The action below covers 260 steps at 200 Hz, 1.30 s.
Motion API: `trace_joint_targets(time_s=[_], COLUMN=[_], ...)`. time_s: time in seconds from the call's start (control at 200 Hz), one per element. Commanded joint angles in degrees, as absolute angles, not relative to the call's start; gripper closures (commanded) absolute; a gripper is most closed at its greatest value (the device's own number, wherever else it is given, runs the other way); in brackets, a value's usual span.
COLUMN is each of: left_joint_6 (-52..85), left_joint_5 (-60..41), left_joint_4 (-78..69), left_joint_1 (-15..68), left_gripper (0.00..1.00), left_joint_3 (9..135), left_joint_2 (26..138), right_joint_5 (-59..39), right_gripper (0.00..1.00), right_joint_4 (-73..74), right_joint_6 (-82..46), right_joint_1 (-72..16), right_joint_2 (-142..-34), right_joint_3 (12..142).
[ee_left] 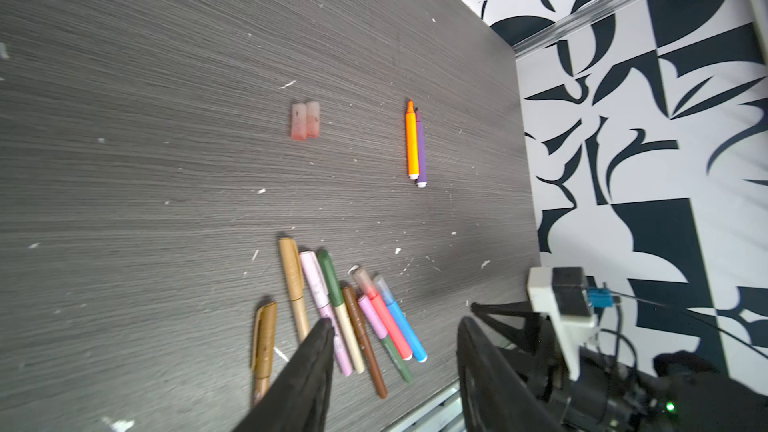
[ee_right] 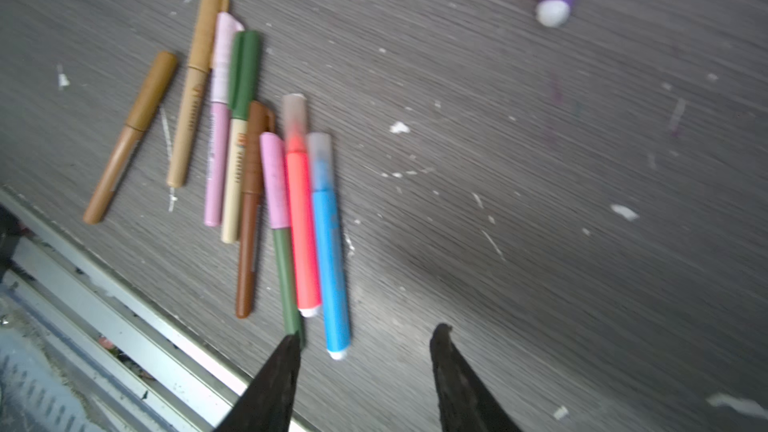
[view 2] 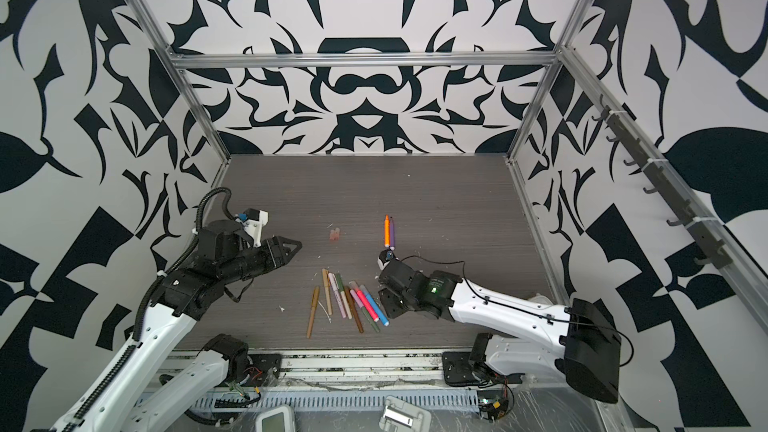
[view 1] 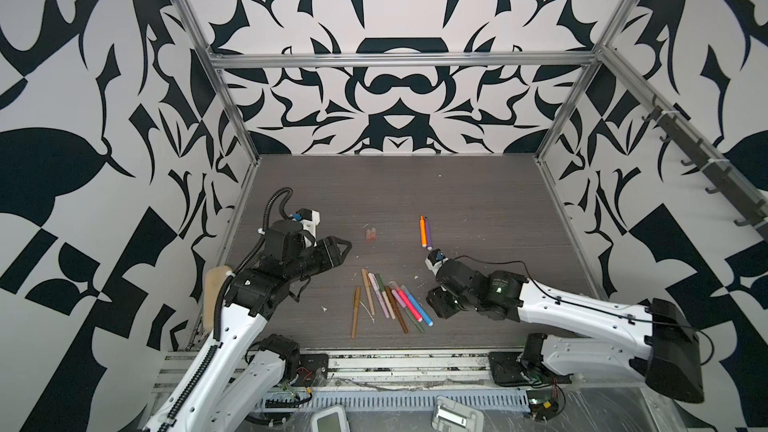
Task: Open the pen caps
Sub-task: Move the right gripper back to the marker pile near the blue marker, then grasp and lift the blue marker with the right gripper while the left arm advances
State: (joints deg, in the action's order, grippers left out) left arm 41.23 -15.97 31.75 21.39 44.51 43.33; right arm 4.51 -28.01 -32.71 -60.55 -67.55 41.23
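Note:
Two loose translucent pinkish pen caps [view 1: 370, 233] [ee_left: 305, 120] lie side by side mid-table. To their right lie an orange pen [view 1: 422, 231] [ee_left: 411, 139] and a purple pen [ee_left: 421, 147], tips bare. Near the front edge several pens [view 1: 386, 301] [view 2: 349, 301] lie fanned out with caps on, among them a blue one [ee_right: 330, 243] and a coral one [ee_right: 303, 222] under clear caps. My left gripper [view 1: 347, 246] [ee_left: 395, 322] hovers open and empty, left of the loose caps. My right gripper [ee_right: 366, 333] is open and empty, just beside the blue pen's white end.
A metal rail [view 1: 395, 357] [ee_right: 124, 297] runs along the table's front edge, close to the pens. Aluminium frame posts and patterned walls close in the sides and back. White flecks dot the grey tabletop [view 1: 478, 201]. Two small devices [view 1: 330, 419] lie beyond the rail.

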Motion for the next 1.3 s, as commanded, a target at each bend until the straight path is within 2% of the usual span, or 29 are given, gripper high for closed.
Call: trace_joint_targets(time_s=[0.0, 0.07, 0.135, 0.19, 0.25, 0.275, 0.325, 0.54, 0.625, 0.68, 0.75, 0.82, 0.98, 1.135, 1.17, 1.22, 1.25, 1.29, 1.295], left_joint_6=[43.5, 44.7, 45.4, 45.5, 45.3, 45.0, 44.4, 43.1, 42.8, 42.7, 43.0, 43.3, 43.3, 43.5, 43.5, 43.5, 43.5, 43.4, 43.4], left_joint_5=[-16.7, -16.6, -16.0, -15.7, -15.2, -15.0, -14.5, -14.7, -14.9, -15.0, -15.0, -15.2, -15.3, -15.2, -15.2, -15.1, -15.1, -15.1, -15.1], left_joint_4=[29.9, 29.8, 29.6, 29.9, 30.7, 31.2, 32.1, 32.4, 32.1, 31.9, 31.4, 30.9, 30.7, 31.1, 31.2, 31.3, 31.4, 31.4, 31.5], left_joint_1=[21.3, 21.3, 21.3, 21.4, 21.4, 21.4, 21.3, 21.3, 21.4, 21.3, 21.3, 21.3, 21.3, 21.3, 21.3, 21.3, 21.3, 21.3, 21.3], left_gripper=[0.49, 0.49, 0.49, 0.49, 0.48, 0.48, 0.47, 0.47, 0.47, 0.47, 0.47, 0.47, 0.48, 0.48, 0.48, 0.48, 0.48, 0.48, 0.47], left_joint_3=[43.2, 41.7, 40.4, 39.8, 39.8, 39.9, 40.3, 41.2, 41.3, 41.2, 41.0, 41.0, 41.3, 40.9, 40.8, 40.8, 40.9, 40.9, 41.0], left_joint_2=[42.0, 40.8, 39.6, 38.5, 37.9, 37.8, 37.8, 39.5, 40.1, 40.5, 40.6, 40.7, 41.0, 40.3, 40.3, 40.1, 40.0, 40.1, 40.1], right_joint_5=[3.6, 3.8, 5.1, 5.6, 6.0, 6.2, 6.6, 7.8, 8.0, 7.8, 7.8, 7.2, 5.9, 5.4, 5.6, 6.1, 6.1, 5.5, 5.6], right_gripper=[0.54, 0.6, 0.58, 0.39, 0.31, 0.2, 0.04, 0.01, 0.14, 0.18, 0.28, 0.49, 0.57, 0.72, 0.71, 0.62, 0.61, 0.72, 0.89], right_joint_4=[-23.8, -24.8, -25.6, -25.8, -25.4, -25.4, -25.4, -26.5, -26.8, -26.7, -26.8, -26.6, -25.4, -25.2, -25.3, -25.5, -25.5, -25.1, -25.1], right_joint_6=[-32.6, -32.0, -32.0, -32.3, -32.9, -33.2, -33.7, -34.5, -34.8, -34.9, -35.2, -35.2, -35.2, -35.2, -35.2, -35.4, -35.4, -35.1, -35.0], right_joint_1=[-61.3, -61.9, -62.6, -63.2, -64.0, -64.3, -64.6, -65.1, -65.2, -65.2, -65.2, -65.2, -65.2, -65.2, -65.2, -65.2, -65.2, -65.2, -65.2], right_joint_2=[-72.5, -76.5, -79.0, -79.9, -80.1, -80.0, -79.7, -78.1, -77.1, -76.4, -75.4, -75.0, -75.0, -75.8, -75.8, -75.8, -75.8, -75.8, -75.9], right_joint_3=[43.9, 45.9, 46.7, 46.8, 46.6, 46.4, 46.2, 45.0, 44.2, 43.6, 42.8, 42.0, 40.5, 40.3, 40.3, 40.5, 40.5, 40.5, 40.5])
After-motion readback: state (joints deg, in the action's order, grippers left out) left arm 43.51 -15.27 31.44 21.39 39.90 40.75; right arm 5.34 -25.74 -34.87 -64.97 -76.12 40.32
